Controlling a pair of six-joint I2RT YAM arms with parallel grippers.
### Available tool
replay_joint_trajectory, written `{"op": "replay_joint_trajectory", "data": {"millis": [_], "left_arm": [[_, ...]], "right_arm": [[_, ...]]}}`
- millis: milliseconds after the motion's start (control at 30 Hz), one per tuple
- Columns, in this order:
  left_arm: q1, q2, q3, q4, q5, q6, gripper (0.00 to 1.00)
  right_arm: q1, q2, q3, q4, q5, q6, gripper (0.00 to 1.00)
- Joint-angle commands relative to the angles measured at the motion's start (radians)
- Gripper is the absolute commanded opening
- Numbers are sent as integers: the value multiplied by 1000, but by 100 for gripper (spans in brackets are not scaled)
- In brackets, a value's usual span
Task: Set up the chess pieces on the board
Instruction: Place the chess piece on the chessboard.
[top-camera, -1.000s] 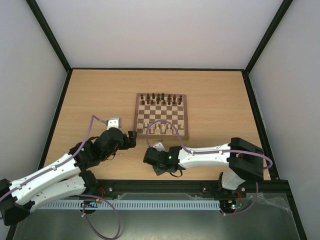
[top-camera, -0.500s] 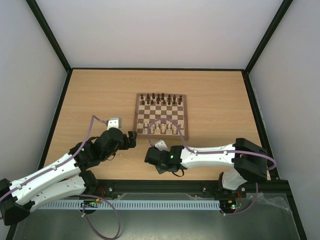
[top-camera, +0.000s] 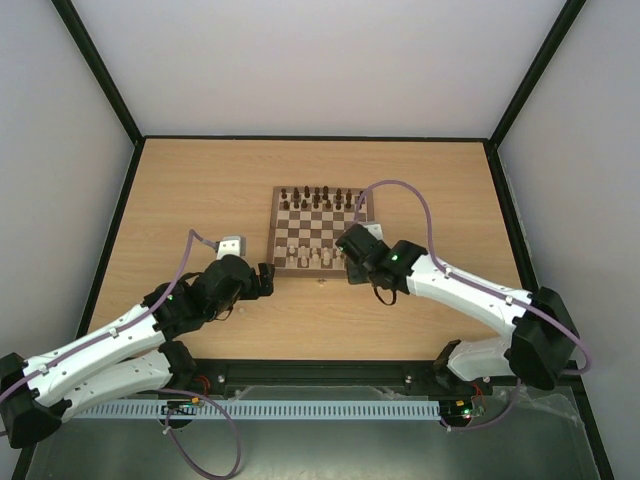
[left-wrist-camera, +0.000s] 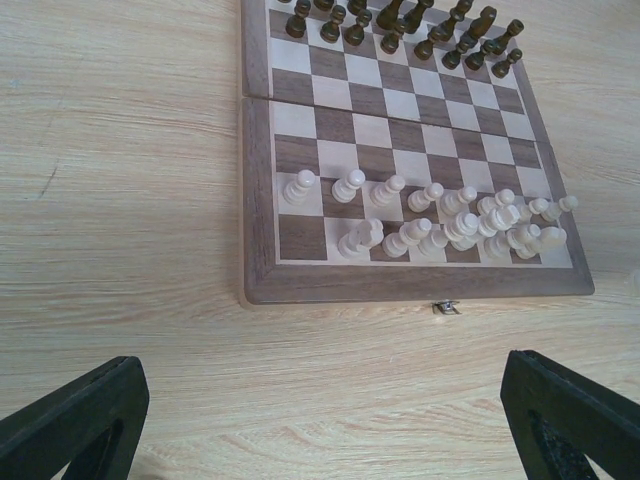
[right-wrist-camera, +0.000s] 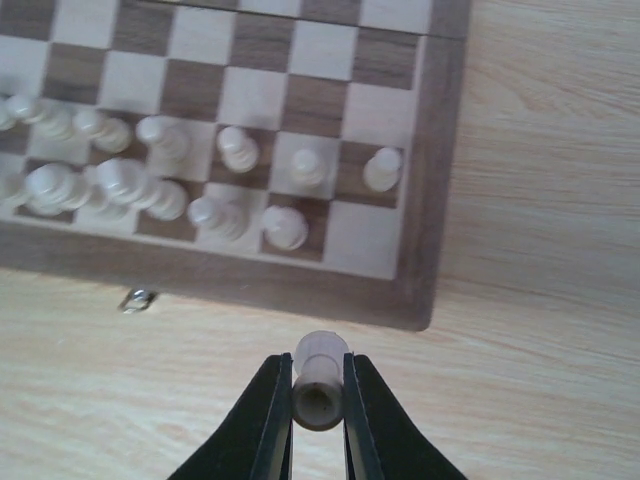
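Jaws spread wide on nothing, the left gripper (left-wrist-camera: 325, 400) hangs short of the near edge of the board (left-wrist-camera: 258, 200), while the right gripper (right-wrist-camera: 320, 392), clamped on one pale chess piece (right-wrist-camera: 320, 370), hovers just off the board's near right corner, seemingly to fill the bare corner square (right-wrist-camera: 365, 238) beside the other pale pieces (right-wrist-camera: 130, 180) ranked there.

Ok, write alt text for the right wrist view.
The right end effector pinches a pale chess piece just off a corner of the board. Two rows of pale pieces stand on it; the nearest corner square is empty.
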Motion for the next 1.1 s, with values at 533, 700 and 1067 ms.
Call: {"op": "replay_joint_trajectory", "data": {"millis": [533, 700, 1067], "left_arm": [[-2, 10, -3, 0, -23, 0, 100], [-3, 7, -1, -6, -23, -1, 99], [-2, 9, 8, -14, -27, 0, 99]], "right_arm": [[-150, 193, 49, 57, -89, -144, 12], [-156, 224, 59, 64, -84, -151, 12], [-193, 258, 64, 85, -105, -173, 12]]}}
